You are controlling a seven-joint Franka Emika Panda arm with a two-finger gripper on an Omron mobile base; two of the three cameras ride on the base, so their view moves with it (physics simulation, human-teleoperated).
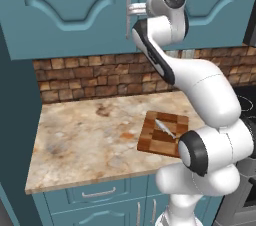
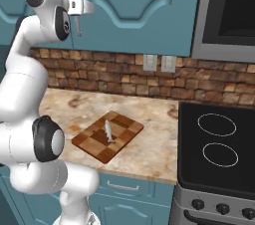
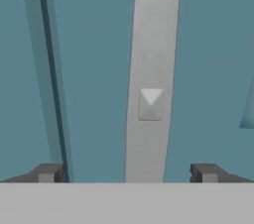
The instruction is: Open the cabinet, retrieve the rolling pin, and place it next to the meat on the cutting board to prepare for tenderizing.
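The teal cabinet [image 1: 70,0] [image 2: 139,5] hangs shut above the counter. My gripper [image 1: 130,9] [image 2: 88,6] is raised to its long silver handle [image 1: 127,26] [image 2: 78,26]. In the hand view the handle [image 3: 151,59] runs upright between my fingertips [image 3: 47,172], which stand wide apart on either side of it, open and not touching it; the gripper [image 3: 126,173] faces the door [image 3: 94,69], with the door seam to the left. The checkered cutting board [image 1: 150,140] [image 2: 94,144] lies on the counter with the pale meat [image 1: 165,129] [image 2: 108,131] on it. The rolling pin is hidden.
The marbled counter [image 1: 85,135] [image 2: 149,119] stretches left of the board. A black stovetop [image 2: 216,144] sits right of it, with a microwave [image 2: 229,10] above. Teal drawers [image 1: 97,193] run below the counter, and a brick backsplash with outlets [image 2: 159,62] stands behind it.
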